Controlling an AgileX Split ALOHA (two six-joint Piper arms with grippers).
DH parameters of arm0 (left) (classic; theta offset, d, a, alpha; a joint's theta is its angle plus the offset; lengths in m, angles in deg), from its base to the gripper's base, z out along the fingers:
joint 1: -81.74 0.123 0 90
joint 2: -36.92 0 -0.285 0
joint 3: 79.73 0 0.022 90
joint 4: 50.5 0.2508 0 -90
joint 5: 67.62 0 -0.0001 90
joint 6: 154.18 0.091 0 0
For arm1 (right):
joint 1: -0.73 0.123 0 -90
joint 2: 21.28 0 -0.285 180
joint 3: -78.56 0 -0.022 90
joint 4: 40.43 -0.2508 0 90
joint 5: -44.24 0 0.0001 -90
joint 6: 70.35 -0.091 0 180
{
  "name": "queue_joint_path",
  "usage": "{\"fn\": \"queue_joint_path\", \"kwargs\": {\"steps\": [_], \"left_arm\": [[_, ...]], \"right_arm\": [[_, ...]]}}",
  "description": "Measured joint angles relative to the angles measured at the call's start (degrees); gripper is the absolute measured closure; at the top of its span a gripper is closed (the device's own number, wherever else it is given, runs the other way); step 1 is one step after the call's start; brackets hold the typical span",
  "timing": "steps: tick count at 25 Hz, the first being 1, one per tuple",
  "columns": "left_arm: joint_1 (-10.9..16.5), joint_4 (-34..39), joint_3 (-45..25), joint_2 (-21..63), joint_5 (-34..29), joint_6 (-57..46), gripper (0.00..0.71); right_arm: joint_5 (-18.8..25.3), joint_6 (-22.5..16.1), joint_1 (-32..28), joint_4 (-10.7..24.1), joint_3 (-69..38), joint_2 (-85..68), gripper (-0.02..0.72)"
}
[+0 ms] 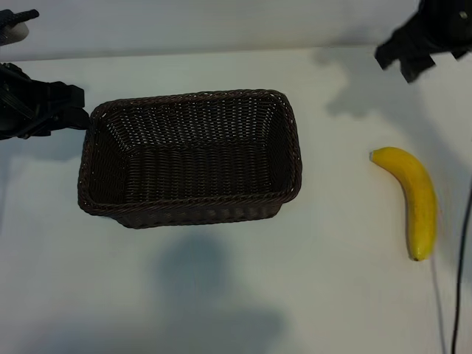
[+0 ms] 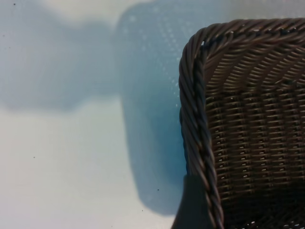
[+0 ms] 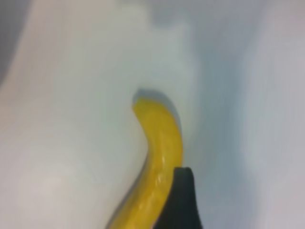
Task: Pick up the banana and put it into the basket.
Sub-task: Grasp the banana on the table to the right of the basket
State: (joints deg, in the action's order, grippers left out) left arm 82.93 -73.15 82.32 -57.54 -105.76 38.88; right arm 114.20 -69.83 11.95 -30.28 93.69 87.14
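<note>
The banana is bright yellow and curved, and it lies flat on the white table at the right, well apart from the basket. This dark brown wicker basket stands left of centre with nothing inside. My right gripper hovers open above the table at the back right, beyond the banana's tip. In the right wrist view one dark finger shows beside the banana, not closed on it. My left gripper is open at the basket's left end, one finger just outside the braided rim.
A thin dark cable runs down the table's right edge beside the banana. Bare white tabletop lies between basket and banana and along the front. The arms cast broad shadows on the surface.
</note>
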Motion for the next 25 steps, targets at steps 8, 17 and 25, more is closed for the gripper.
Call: {"fn": "queue_joint_path", "kwargs": {"steps": [8,17,25], "left_arm": [[0.0,0.0,0.0,0.0,0.2,0.0,0.119],[0.0,0.0,0.0,0.0,0.7,0.0,0.119],[0.0,0.0,0.0,0.1,0.7,0.0,0.119]], "right_arm": [[-0.1,0.4,-3.0,-1.2,-9.1,-0.1,0.108],[-12.0,1.5,-6.6,-4.7,-21.3,-0.1,0.108],[-22.7,1.5,-6.8,-8.1,-29.0,-0.1,0.108]]}}
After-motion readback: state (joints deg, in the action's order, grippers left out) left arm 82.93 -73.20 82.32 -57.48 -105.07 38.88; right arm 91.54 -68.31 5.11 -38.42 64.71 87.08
